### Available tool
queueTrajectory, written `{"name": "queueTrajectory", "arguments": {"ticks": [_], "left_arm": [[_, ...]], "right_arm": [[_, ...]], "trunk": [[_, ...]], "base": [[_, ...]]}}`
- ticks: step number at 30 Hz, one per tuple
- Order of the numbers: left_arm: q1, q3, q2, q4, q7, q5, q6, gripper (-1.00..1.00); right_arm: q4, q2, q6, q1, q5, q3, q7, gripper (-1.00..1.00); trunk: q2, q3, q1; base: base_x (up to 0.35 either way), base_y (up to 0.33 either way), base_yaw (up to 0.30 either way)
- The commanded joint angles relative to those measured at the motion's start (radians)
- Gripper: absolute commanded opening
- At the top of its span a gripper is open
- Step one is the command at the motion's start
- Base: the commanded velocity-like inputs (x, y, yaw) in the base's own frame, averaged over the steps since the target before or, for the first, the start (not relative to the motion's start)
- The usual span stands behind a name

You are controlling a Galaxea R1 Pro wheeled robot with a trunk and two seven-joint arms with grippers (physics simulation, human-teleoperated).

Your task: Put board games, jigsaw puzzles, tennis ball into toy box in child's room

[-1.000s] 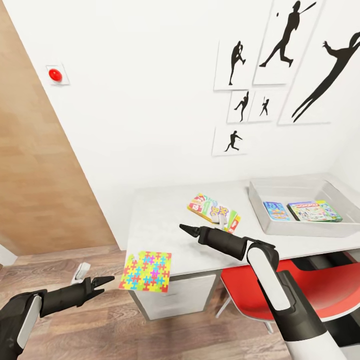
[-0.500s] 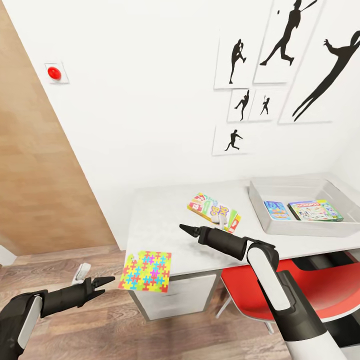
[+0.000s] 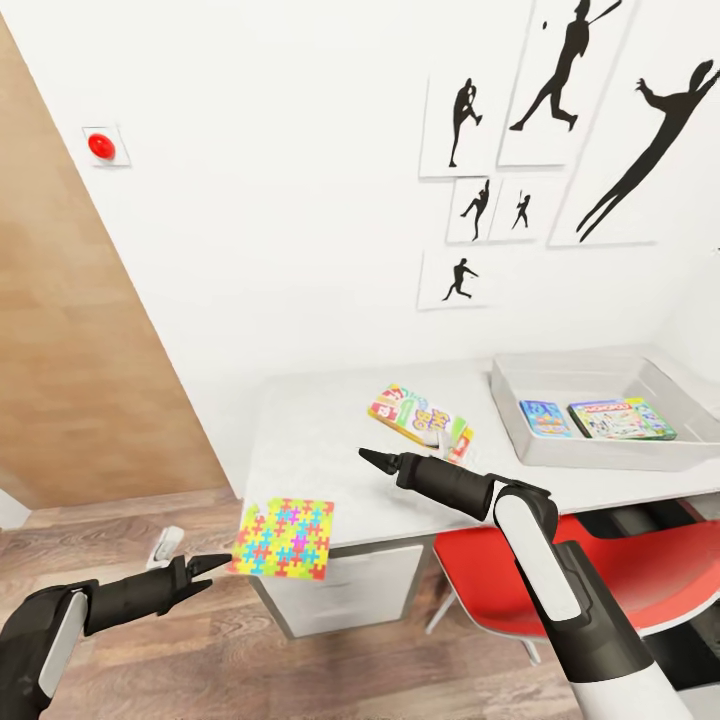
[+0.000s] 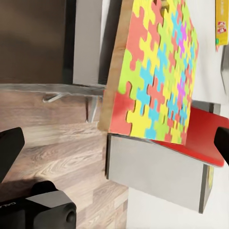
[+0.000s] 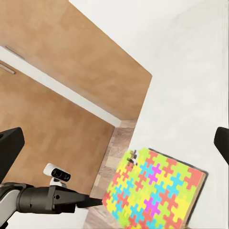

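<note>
Since the earlier frame, left fingers (image 3: 212, 565), spread wide, have neared the overhanging puzzle (image 3: 285, 539) at the surface (image 3: 330, 440) corner; right fingers (image 3: 372, 460), spread uncertain, hover farther.

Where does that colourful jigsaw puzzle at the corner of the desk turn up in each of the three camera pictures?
Head view: the jigsaw puzzle overhangs the table's near left corner, by the left gripper.
Left wrist view: it sits large, upper middle, seen at a slant.
Right wrist view: it lies low, centre-right.
Shared landmark: the wood plank floor beside the table.
</note>
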Motion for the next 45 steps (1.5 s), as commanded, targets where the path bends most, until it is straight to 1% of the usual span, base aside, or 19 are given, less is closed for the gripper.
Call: {"name": "queueTrajectory", "arguments": {"ticks": [1, 7, 18, 45], "left_arm": [[-0.001, 0.001, 0.0, 0.0, -0.005, -0.004, 0.004, 1.0], [0.0, 0.001, 0.0, 0.0, -0.006, -0.004, 0.004, 1.0], [-0.001, 0.0, -0.002, 0.0, -0.008, -0.003, 0.0, 1.0], [-0.001, -0.001, -0.002, 0.0, -0.011, -0.003, -0.006, 1.0]], "right_arm": [[0.0, -0.001, 0.002, -0.001, 0.003, 0.0, 0.004, 1.0], [0.0, -0.001, 0.002, -0.001, 0.003, 0.0, 0.004, 1.0], [0.001, -0.001, 0.002, -0.001, 0.003, 0.0, 0.004, 1.0], [0.001, -0.001, 0.001, -0.001, 0.003, 0.0, 0.004, 1.0]], "trunk": [[-0.001, -0.001, 0.0], [-0.001, -0.001, 0.0], [-0.001, -0.001, 0.0], [-0.001, -0.001, 0.0]], "base": [[-0.083, -0.199, 0.0], [-0.038, -0.093, 0.0], [-0.005, -0.013, 0.0], [0.037, 0.021, 0.0]]}}
